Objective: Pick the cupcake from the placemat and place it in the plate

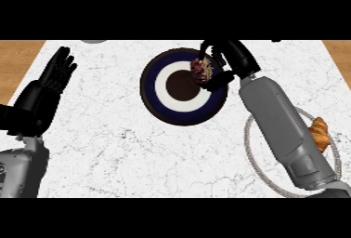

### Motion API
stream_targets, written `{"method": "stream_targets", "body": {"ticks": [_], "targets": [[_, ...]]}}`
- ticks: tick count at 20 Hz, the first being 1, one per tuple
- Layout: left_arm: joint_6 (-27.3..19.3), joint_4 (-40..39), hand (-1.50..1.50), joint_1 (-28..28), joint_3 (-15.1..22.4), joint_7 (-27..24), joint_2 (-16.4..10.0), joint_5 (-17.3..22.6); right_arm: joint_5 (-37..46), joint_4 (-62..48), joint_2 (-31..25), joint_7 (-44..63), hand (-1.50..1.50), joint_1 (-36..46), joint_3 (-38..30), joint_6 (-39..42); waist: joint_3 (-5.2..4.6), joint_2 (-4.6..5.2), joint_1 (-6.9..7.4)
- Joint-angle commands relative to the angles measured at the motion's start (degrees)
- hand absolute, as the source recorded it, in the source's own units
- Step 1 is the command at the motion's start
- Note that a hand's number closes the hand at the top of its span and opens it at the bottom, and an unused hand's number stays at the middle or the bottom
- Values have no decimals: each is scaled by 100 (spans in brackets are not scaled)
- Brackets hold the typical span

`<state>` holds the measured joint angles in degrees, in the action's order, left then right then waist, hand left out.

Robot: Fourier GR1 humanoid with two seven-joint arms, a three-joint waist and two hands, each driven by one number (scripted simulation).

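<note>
We log the right hand (230,56) with fingers and thumb curled round the cupcake (203,69). The plate (152,93) lies beneath the fingertips. We judge the cupcake light, soft and crumbly (frosting smears), so grip the wrapper sides. The left hand (55,74) rests open.

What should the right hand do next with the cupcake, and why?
Probably lower the right hand a little and open it. It is curled round the cupcake, which shows over the upper right part of the plate. Whether the cupcake touches the plate cannot be told, so a short descent before release seems safest.
</note>
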<state>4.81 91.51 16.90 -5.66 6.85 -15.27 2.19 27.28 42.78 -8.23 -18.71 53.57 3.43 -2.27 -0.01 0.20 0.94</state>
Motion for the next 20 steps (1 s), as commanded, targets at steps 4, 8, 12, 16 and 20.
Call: {"method": "stream_targets", "body": {"ticks": [4, 8, 12, 16, 20], "targets": [[0, -275, 0, 188, -34, -150, 39, -81, 561, -1578, 601, -43, 150, 868, 32, -827, 1, 49, 81], [-157, 92, 0, 285, 171, 269, 202, -160, 401, -2258, 804, -4, 150, 1240, -272, -916, 4, 66, 162], [31, -30, 0, 396, 156, 228, 136, -68, -52, -2721, 817, -28, -150, 1172, -151, -1073, 4, 94, 276], [95, -248, 0, 286, 121, -173, 167, -84, -524, -2812, 821, -382, -150, 1461, -327, -646, 4, 128, 372], [157, -78, 0, 341, 76, 69, 72, -12, -1056, -2803, 822, -838, -150, 1401, -581, -916, 6, 120, 424]]}}
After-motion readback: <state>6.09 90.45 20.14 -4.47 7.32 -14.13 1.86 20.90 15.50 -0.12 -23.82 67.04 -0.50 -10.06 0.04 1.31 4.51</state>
